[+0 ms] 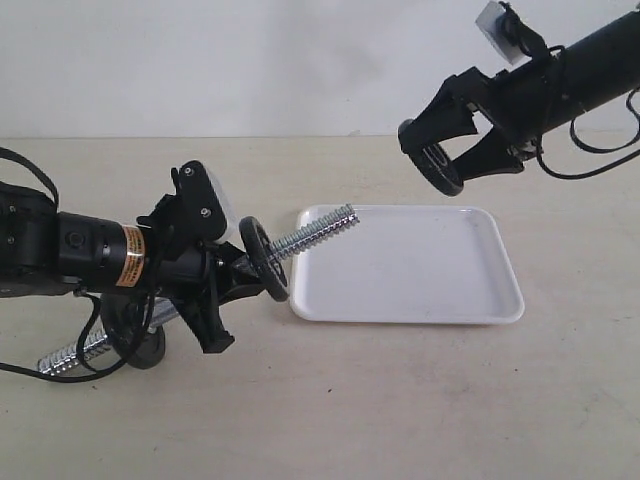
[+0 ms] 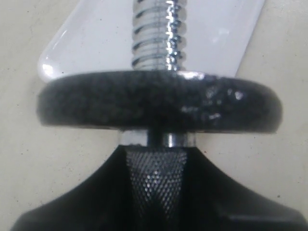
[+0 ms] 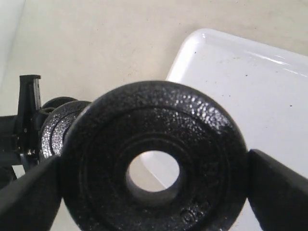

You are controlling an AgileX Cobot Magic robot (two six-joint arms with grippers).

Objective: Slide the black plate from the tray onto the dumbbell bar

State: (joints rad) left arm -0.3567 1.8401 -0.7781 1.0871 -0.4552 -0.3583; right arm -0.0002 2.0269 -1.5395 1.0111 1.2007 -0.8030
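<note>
Exterior view: two black arms work over a beige surface (image 1: 400, 410), each with one hand. One white tray (image 1: 420, 275) lies right of centre, its long side running left to right. One chrome bar (image 1: 312, 234) slants from near left to far right, its long axis rising toward the right. Its threaded tip is over the tray's far left corner and its other threaded end sits low at near left.

Three black discs are in sight: two on the bar and one in the air. Of the two on the bar, one disc (image 1: 264, 258) stands on edge just right of the left hand (image 1: 228, 270). The second disc (image 1: 140, 348) sits farther left, below the arm, toward the bar's near end.

The left hand is clamped on the bar's middle. Left wrist view shows its fingers (image 2: 72, 211) closed on the knurled grip, with the disc's rim just beyond them and the thread past it above the tray's corner.

The third disc is the plate (image 1: 446, 180), pinched by its rim between the two fingers of the right hand (image 1: 440, 162). It hangs high over the tray's far side, well apart from the bar's tip. It stands on edge, tilted, and its hole's axis slants down to the left in line with the arm. Right wrist view looks straight at its face, with one finger (image 3: 29, 197) at either side of the rim and tray and surface showing through the hole.
</note>
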